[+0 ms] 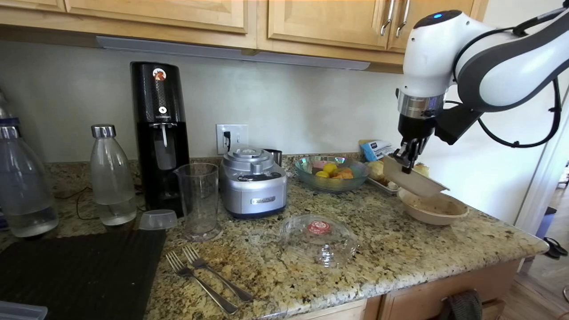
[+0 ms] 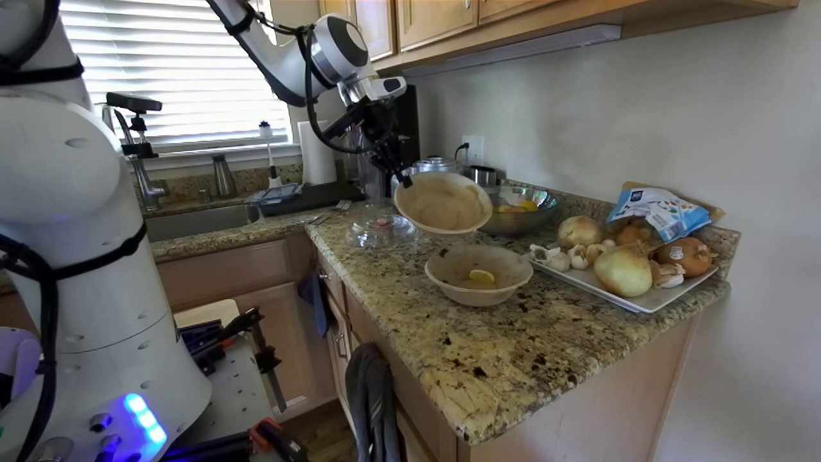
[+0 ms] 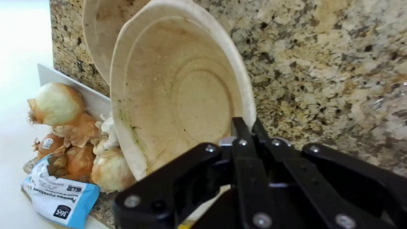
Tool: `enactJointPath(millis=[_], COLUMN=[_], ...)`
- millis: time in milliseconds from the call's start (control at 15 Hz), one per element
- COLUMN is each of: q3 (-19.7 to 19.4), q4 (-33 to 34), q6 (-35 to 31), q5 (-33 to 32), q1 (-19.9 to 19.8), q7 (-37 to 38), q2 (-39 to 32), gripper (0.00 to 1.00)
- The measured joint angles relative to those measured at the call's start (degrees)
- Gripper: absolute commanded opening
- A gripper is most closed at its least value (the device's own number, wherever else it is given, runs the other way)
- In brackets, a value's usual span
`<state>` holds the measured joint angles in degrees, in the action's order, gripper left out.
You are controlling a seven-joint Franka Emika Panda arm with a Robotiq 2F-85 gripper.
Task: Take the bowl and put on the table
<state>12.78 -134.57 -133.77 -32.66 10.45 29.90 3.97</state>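
Observation:
My gripper (image 1: 405, 163) is shut on the rim of a beige bowl (image 1: 413, 180) and holds it tilted in the air. In an exterior view the held bowl (image 2: 444, 204) hangs tipped, its inside showing; brown and green stains mark its inside in the wrist view (image 3: 197, 95). The fingertips (image 3: 249, 125) pinch its rim. Below it, a second beige bowl (image 2: 478, 292) stands upright on the granite table (image 2: 487, 359), with a lemon slice (image 2: 481, 276) inside. In the wrist view the held bowl partly covers the second bowl (image 3: 101, 41).
A clear glass fruit bowl (image 1: 306, 175) and a food processor (image 1: 253, 191) stand by the wall. A white tray (image 2: 632, 301) of onions and garlic lies beside the second bowl. A clear plastic lid (image 1: 318, 242) and two forks (image 1: 209, 280) lie on the counter.

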Motion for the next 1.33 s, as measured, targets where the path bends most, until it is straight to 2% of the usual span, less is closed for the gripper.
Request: enactJointPath(millis=[267, 533, 1333], q3=[3.31, 4.96, 3.98], q4=[-0.84, -1.64, -0.8], q6=[0.0, -0.74, -7.13], q5=[2.77, 7.02, 8.07], q1=[2.24, 3.84, 4.16], q7=[-0.98, -5.62, -18.1], q2=[0.07, -0.45, -11.97], gripper=[0.05, 0.06, 0.05])
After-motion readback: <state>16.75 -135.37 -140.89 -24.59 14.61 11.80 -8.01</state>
